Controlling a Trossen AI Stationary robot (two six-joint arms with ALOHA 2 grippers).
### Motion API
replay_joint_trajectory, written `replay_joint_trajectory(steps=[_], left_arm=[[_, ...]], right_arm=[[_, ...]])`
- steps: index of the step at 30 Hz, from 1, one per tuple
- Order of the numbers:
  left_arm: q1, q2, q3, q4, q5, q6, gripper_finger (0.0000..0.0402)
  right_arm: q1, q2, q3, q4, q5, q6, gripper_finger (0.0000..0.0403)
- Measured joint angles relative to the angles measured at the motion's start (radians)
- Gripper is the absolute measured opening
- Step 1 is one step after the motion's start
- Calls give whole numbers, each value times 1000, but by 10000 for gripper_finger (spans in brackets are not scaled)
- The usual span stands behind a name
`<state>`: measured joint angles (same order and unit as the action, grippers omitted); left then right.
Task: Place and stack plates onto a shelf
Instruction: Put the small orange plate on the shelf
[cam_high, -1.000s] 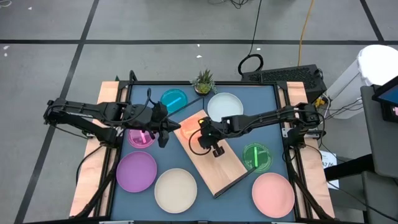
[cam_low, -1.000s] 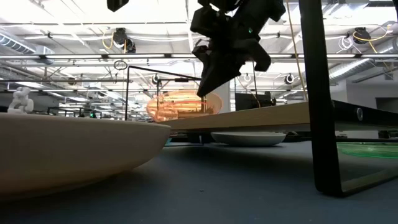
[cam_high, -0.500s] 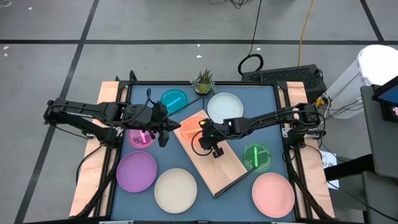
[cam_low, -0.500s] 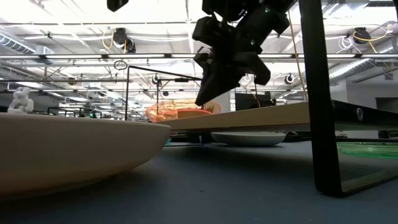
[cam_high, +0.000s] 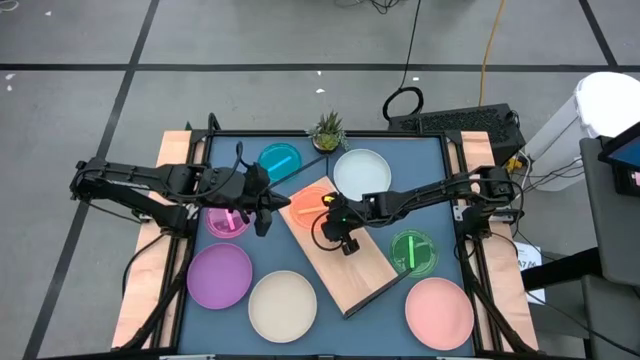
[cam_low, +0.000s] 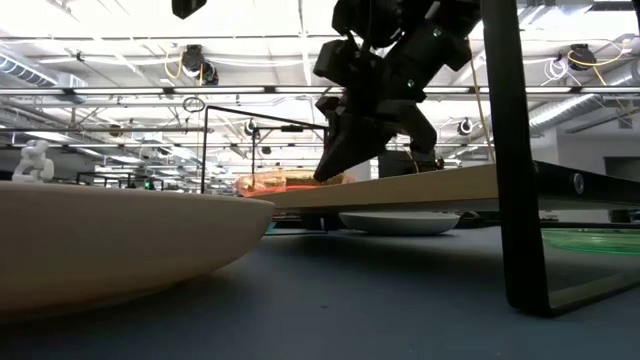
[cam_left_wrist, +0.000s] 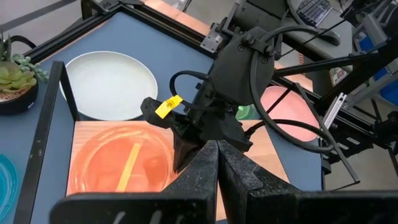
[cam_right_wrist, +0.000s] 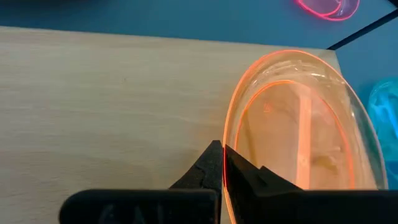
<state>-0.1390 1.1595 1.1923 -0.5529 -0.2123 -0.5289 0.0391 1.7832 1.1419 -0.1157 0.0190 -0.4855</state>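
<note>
The translucent orange plate (cam_high: 305, 205) lies nearly flat on the far-left end of the wooden shelf (cam_high: 365, 265); it also shows in the low view (cam_low: 285, 181). My right gripper (cam_high: 333, 214) is shut on its rim. My left gripper (cam_high: 263, 207) is shut and empty, hovering between the magenta plate (cam_high: 227, 221) and the shelf; its closed fingers show in the left wrist view (cam_left_wrist: 217, 163). The other plates rest on the blue tabletop around the shelf. My right gripper pinches the orange plate's rim (cam_right_wrist: 229, 144) between its two fingers, on the side facing the shelf's middle. The fingers slant down from the table's right. The plate lies low on the shelf board (cam_right_wrist: 112, 106), its far part (cam_right_wrist: 323, 81) down on the wood.
Cyan plate (cam_high: 280, 158) and white plate (cam_high: 362, 172) lie at the far side, green plate (cam_high: 413, 251) and salmon plate (cam_high: 439, 311) at the right, purple plate (cam_high: 219, 275) and cream plate (cam_high: 283, 306) at the near side. A small potted plant (cam_high: 327, 130) stands at the far edge.
My right gripper has gone down toward the shelf with the orange plate. The plate, which stood tilted up on its far edge, has tipped down and now lies nearly flat on the board.
</note>
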Motion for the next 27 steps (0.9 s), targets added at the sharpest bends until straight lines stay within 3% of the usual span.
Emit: replay_joint_trajectory(steps=[5,20,27], left_arm=[[0,0,0,0,0,-1,12],[0,0,0,0,0,-12,12],[0,0,0,0,-1,-12,12]], right_arm=[[0,0,-44,100,-23,3,0],[-20,0,-45,143,-29,52,1],[-40,0,-45,143,-82,61,25]])
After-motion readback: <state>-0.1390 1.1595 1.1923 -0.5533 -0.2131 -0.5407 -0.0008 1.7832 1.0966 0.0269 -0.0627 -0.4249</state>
